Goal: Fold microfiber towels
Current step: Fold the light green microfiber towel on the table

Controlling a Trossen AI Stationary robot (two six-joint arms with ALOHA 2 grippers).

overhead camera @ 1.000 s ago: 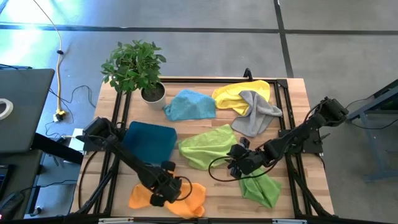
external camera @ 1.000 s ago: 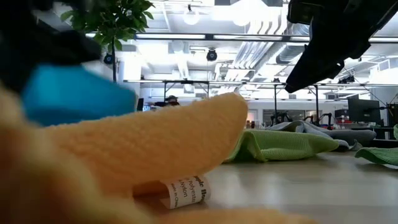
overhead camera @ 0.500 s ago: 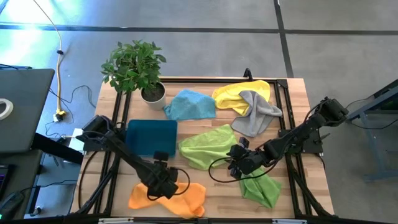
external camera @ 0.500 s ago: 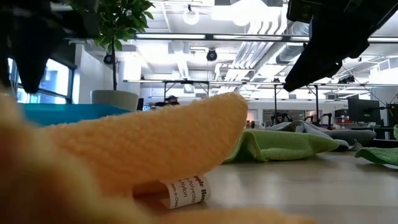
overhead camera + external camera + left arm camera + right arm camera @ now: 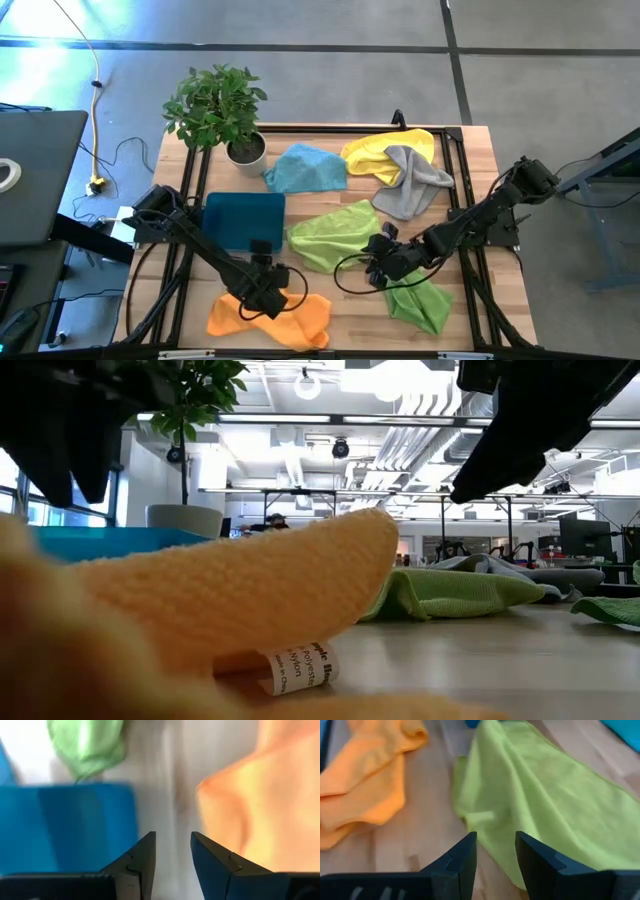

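Note:
The orange towel (image 5: pixel 272 316) lies crumpled at the table's near edge; its label (image 5: pixel 296 666) shows in the low view. My left gripper (image 5: pixel 268 290) hovers open above the orange towel's far edge (image 5: pixel 260 805), nothing between its fingers. My right gripper (image 5: pixel 384 263) hangs open between two lime green towels, one (image 5: pixel 334 235) toward the far side and one (image 5: pixel 420 304) toward the near right; the first (image 5: pixel 545 795) lies spread below its fingers. Light blue (image 5: pixel 305 168), yellow (image 5: pixel 385 148) and grey (image 5: pixel 411 186) towels lie bunched along the far side.
A dark teal tray (image 5: pixel 243 220) lies flat at the left, just beyond my left gripper. A potted plant (image 5: pixel 217 108) stands at the far left corner. Bare wood (image 5: pixel 350 310) shows between the orange towel and the near green one.
My left gripper has risen off the orange towel, moved slightly toward the teal tray and turned about its wrist, its fingers' gap unchanged. The teal tray, tipped up a second ago, now lies flat on the table.

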